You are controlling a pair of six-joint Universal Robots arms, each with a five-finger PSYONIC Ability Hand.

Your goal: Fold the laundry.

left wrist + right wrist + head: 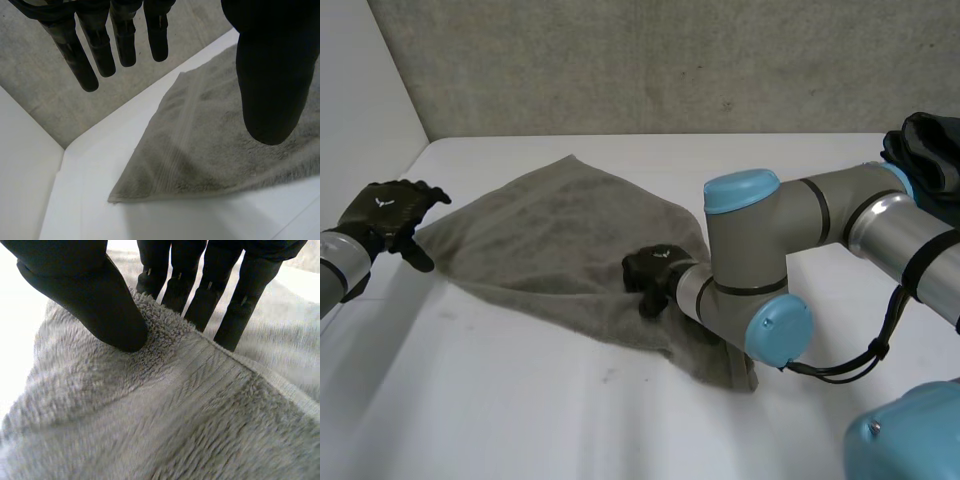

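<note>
A grey towel (pixel 545 225) lies spread and a little rumpled on the white table (pixel 520 400). My left hand (pixel 385 213) hovers open just off the towel's left corner. In the left wrist view its straight fingers (pixel 85 60) and thumb stand apart over that corner of the towel (pixel 200 150), holding nothing. My right hand (pixel 650 272) is moving fast, with the towel in its grip. In the right wrist view its thumb (pixel 90 295) and fingers pinch a raised ridge of the towel (pixel 175 425) between them.
My right arm's wrist (pixel 760 270) crosses over the towel's near right corner. A dark bundle of cloth (pixel 930 150) sits at the table's far right. A grey wall (pixel 670 60) stands behind the table, and a white wall (pixel 360 90) borders it on the left.
</note>
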